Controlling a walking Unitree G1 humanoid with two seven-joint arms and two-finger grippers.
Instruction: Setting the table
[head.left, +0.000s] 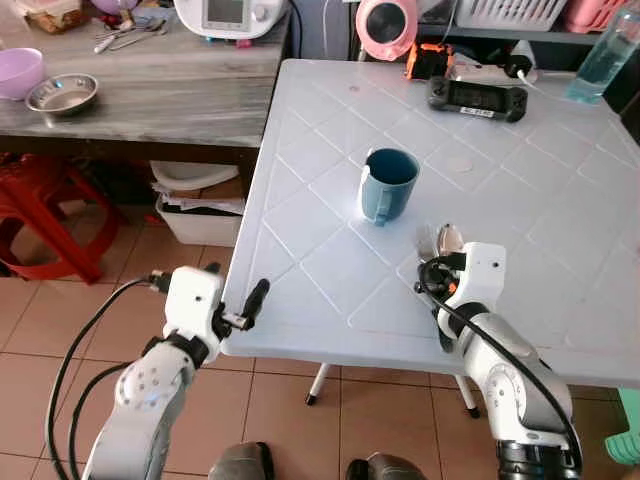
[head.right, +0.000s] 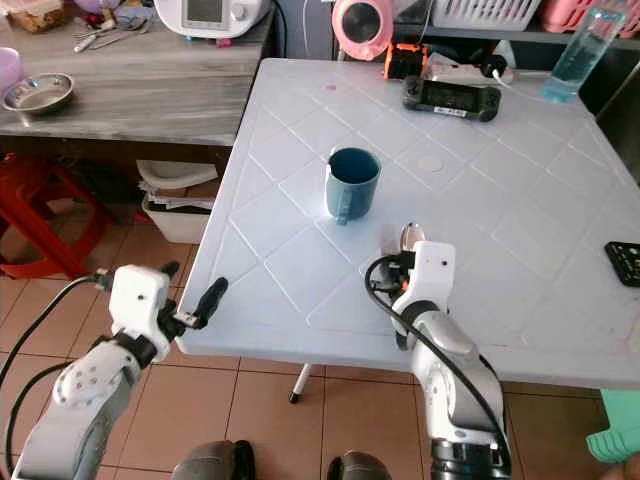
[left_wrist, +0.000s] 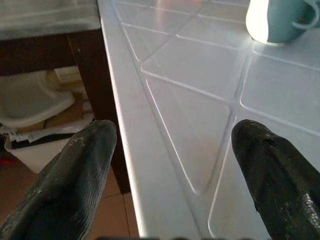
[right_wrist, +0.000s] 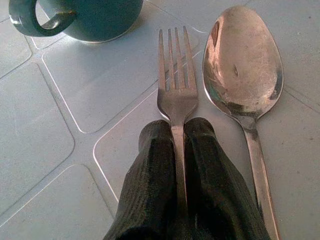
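The right end effector (right_wrist: 178, 145) rests low over the white worktop (head.left: 330, 260) in the lower centre-right of the head views, its two black fingers (right_wrist: 155, 165) pressed together and clamped on the handle of a fork (right_wrist: 175, 85). The fork lies flat on the worktop with its tines pointing toward a blue mug (head.left: 388, 184) that stands upright near the centre of the frame, handle turned toward the robot. Just beside the fork, on its right in the wrist view, lies a spoon (right_wrist: 244, 65), bowl up; the two run roughly parallel and are close but apart.

The left end effector (left_wrist: 175, 150) hovers at the near left edge of the worktop, lower left of the head views, its fingers spread apart with nothing between them.

At the far edge of the worktop, toward the upper right, lie a black handheld controller (head.left: 477, 97) and a clear bottle of bluish liquid (head.left: 603, 55). A second worktop (head.left: 150, 100) in the upper left carries a metal bowl (head.left: 62, 93), with a red stool (head.left: 45, 215) under it.
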